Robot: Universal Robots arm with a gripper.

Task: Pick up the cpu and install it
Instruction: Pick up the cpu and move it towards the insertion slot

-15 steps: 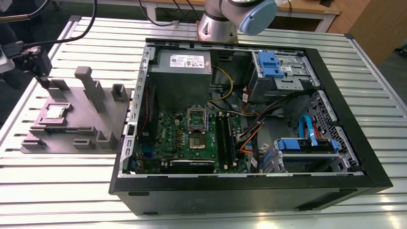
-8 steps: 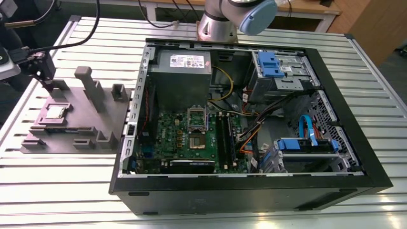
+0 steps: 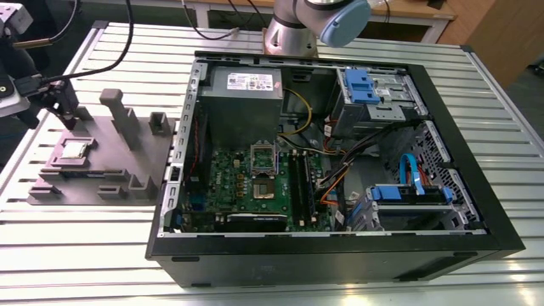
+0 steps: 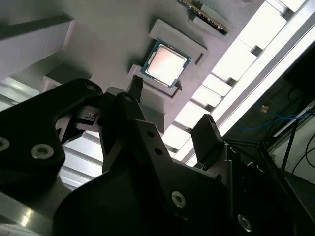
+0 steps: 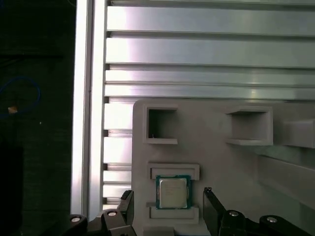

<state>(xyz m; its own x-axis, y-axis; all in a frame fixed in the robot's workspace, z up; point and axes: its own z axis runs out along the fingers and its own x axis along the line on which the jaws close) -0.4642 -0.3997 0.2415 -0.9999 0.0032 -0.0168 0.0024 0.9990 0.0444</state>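
The cpu (image 3: 75,150) is a small square chip with a silver top. It lies flat in a recess of the grey fixture (image 3: 127,169) at the exterior view's left. My gripper (image 3: 66,113) hangs just above the fixture, close beside the chip and not touching it. In the first wrist view the cpu (image 5: 173,191) lies between the two dark fingers (image 5: 127,206), which stand apart on either side of it, so my gripper (image 5: 170,209) is open. The second wrist view shows the cpu (image 4: 166,64) beyond the open gripper (image 4: 172,115), with nothing between the fingers.
An open black computer case (image 3: 459,210) lies on the slatted metal table (image 3: 85,255). Its green motherboard has an open socket (image 3: 264,171). The case also holds a grey power supply (image 3: 244,83), blue drive cages (image 3: 365,86) and cables. Upright blocks (image 3: 114,108) rise from the fixture near the gripper.
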